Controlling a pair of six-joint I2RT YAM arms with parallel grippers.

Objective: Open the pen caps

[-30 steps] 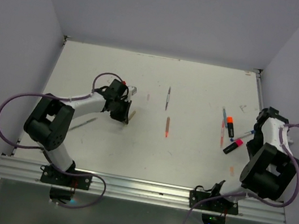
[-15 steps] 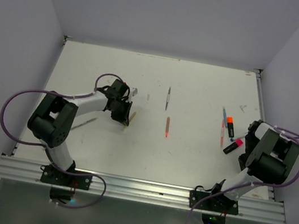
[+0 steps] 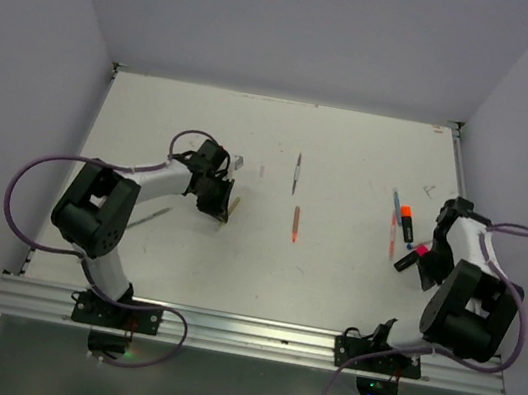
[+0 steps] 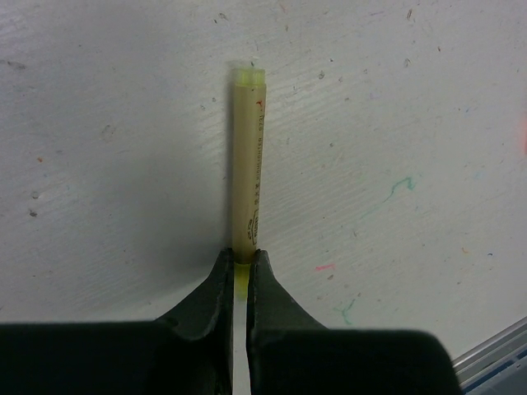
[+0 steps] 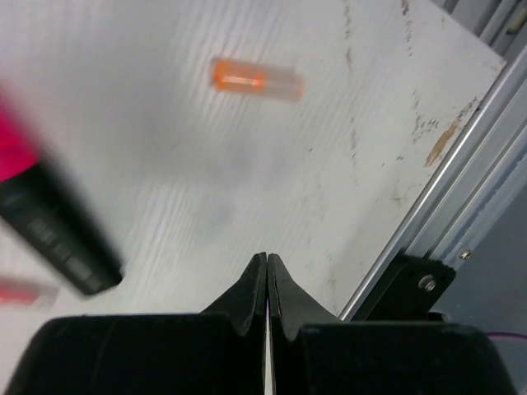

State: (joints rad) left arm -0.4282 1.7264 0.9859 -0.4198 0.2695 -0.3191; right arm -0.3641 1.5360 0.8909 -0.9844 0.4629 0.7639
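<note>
Pink highlighter cap (image 3: pixel 422 250) and orange highlighter cap (image 3: pixel 407 212) are not yet off, at the right of the top view. One loose orange cap (image 5: pixel 255 78) lies on the desk (image 3: pixel 333 270), so most work seems left. The left fingers (image 4: pixel 226 276) pinch one pale-yellow pen (image 4: pixel 247 164), and the right fingers (image 5: pixel 257 284) are closed, empty. At least four thin pens (image 3: pixel 295 223) lie scattered.

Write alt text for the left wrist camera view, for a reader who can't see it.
The left hand pinches the near end of a pale yellow pen, which points straight away from the camera. Behind it is a scuffed white table.
</note>
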